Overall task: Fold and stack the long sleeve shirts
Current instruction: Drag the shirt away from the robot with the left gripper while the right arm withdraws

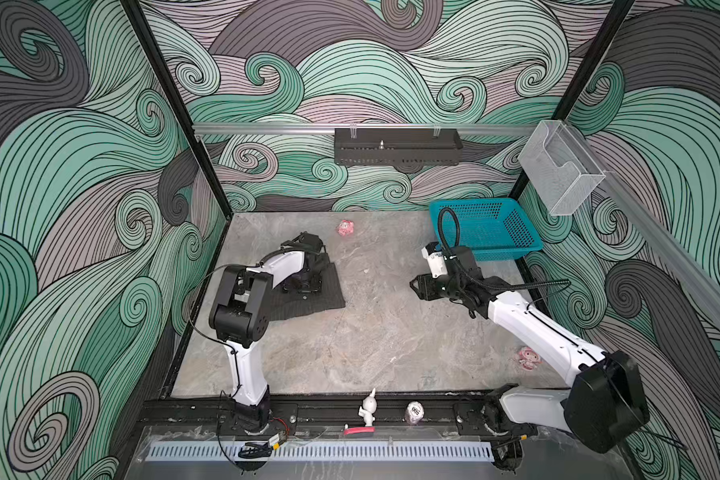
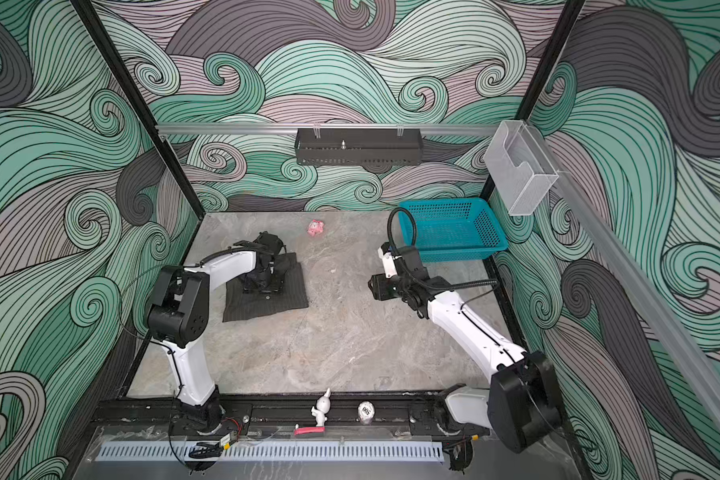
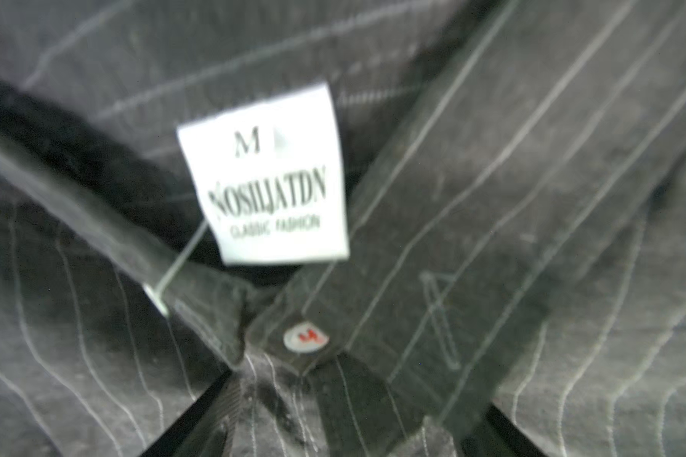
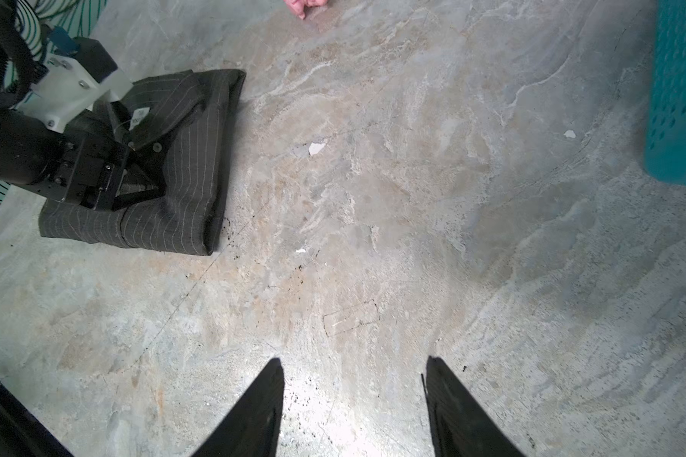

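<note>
Shirt: I see the shirt (image 1: 308,301) folded, lying far-left on the table (image 1: 391,332).
Left gripper: left gripper (image 3: 361,391) low over its white label (image 3: 262,174), jaws spread, gripping nothing.
Right gripper: right gripper (image 4: 354,360) half open, empty, above the table, well apart from the shirt.

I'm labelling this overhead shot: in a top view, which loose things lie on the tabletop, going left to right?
In a top view: folded shirt → pink toy → teal basket.
</note>
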Tool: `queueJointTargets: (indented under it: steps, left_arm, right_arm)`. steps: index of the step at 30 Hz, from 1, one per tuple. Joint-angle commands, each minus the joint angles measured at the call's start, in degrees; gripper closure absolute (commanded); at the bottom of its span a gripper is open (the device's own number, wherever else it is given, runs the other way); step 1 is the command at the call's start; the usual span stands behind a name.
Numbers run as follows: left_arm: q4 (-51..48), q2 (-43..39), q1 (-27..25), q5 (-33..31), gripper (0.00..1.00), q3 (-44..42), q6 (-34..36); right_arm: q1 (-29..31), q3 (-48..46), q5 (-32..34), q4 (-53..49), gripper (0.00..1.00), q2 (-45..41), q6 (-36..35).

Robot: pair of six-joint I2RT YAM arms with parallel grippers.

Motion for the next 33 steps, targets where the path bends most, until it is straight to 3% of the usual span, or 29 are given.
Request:
queueJointTargets:
  steps: [1, 5, 9, 10, 14, 17, 21, 25, 29, 33]
  left_arm:
    - [-5.6, 3.1, 3.2, 0.0, 0.20, 3.9, 8.2]
    - [-4.5, -4.6, 2.4, -1.4, 0.19, 3.9, 8.2]
    - [-5.2, -16.6, 1.1, -2.7, 0.10, 1.3, -1.5]
    - [-5.8, -18.4, 1.0, -3.3, 0.03, 0.0, -4.8]
    - [-2.2, -21.4, 1.6, -3.9, 0.01, -7.6, -11.9]
    - [0.2, -18.9, 3.6, -0.8, 0.01, -10.4, -13.6]
    - [-0.3, -10.7, 6.4, 4.4, 0.02, -8.1, -13.5]
    - [2.6, -4.2, 9.2, 5.7, 0.03, -7.5, -12.3]
    - [0.8, 2.3, 12.1, 5.2, 0.03, -2.6, -8.4]
    - [-4.8, 10.8, 14.3, 6.3, 0.03, 8.6, -1.5]
  right_arm:
    - [-0.1, -0.6, -1.8, 1.9, 0.42, -0.7, 0.8]
    - [-0.2, -0.6, -2.8, 2.1, 0.42, -0.9, 1.3]
    - [0.0, -0.5, -4.2, 2.3, 0.43, -1.2, 2.3]
    - [0.1, -0.4, -4.4, 2.2, 0.43, -1.3, 2.6]
    - [0.6, -0.5, -4.7, 2.7, 0.43, -1.8, 3.4]
    - [1.0, -0.5, -5.1, 2.7, 0.43, -2.0, 3.5]
    - [1.3, -0.8, -5.6, 2.7, 0.43, -2.2, 3.7]
    - [1.4, -1.4, -6.0, 2.8, 0.43, -2.1, 3.6]
    - [1.4, -2.0, -6.4, 3.3, 0.43, -1.8, 3.9]
    - [1.4, -2.4, -6.6, 4.5, 0.43, -0.6, 4.6]
